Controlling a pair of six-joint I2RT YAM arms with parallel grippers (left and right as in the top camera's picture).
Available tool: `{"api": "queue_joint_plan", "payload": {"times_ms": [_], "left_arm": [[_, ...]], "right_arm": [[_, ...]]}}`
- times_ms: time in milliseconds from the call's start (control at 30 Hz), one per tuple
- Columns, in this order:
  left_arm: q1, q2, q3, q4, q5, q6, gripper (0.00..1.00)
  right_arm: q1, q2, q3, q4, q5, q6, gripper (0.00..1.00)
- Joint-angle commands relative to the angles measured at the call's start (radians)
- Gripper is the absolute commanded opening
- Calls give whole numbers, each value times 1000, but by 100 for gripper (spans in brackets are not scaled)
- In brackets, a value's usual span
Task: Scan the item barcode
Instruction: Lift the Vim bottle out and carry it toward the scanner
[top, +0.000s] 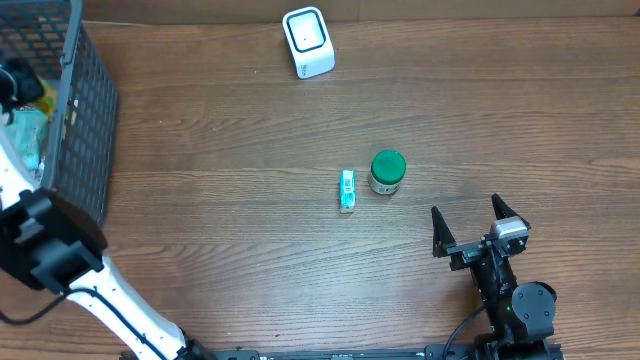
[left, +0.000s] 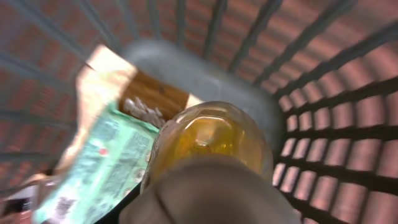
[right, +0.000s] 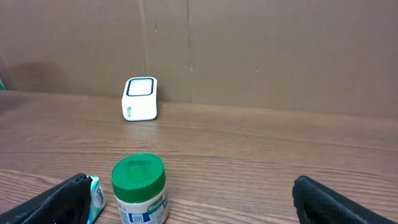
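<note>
L gripper (top: 18, 88) is in the black wire basket (top: 85, 110), upper left, over a round yellow see-through jar (left: 208, 140). View's blurry, but it's shut on it. R gripper (top: 466, 208), lower right, is wide open w/ nothing in it. A crooked grab could let the jar slip or bump the wires.

Mostly bare table (top: 220, 170) between basket (top: 90, 110) and jar (top: 387, 171)
</note>
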Motion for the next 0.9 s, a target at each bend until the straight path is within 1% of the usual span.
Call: {"api": "queue_joint_plan", "payload": {"times_ms": [0,167,300,333,400,500,567,667,700,767,800,867], "left_arm": [[3,-210,66,26,-8,-74,24],[3,-370,66,34,-44,-160,23],[-4,-476,66,29,-43,-218,21],[-12,-504,66,19,-35,-224,21],[-40,-552,66,-19,29,-224,21],[-85,-587,66,-72,89,-231,21],[-170,-618,66,-158,98,-231,20],[-262,-627,66,-253,96,-231,22],[-320,-623,64,-320,93,-230,22],[-378,-615,61,-385,64,-230,22],[-439,-606,50,-439,21,-231,22],[-508,-596,24,-472,-23,-231,22]], "right_arm": [[-3,-7,-11,4,9,-5,100],[-3,-7,-11,4,9,-5,100],[-3,-7,-11,4,9,-5,100],[-3,-7,-11,4,9,-5,100],[-3,-7,-11,4,9,-5,100],[-3,-7,-11,4,9,-5,100],[-3,-7,-11,4,9,-5,100],[-3,-7,-11,4,9,-5,100],[-3,-7,-11,4,9,-5,100],[-3,-7,-11,4,9,-5,100],[-3,-7,-11,4,9,-5,100],[-3,-7,-11,4,9,-5,100]]}}
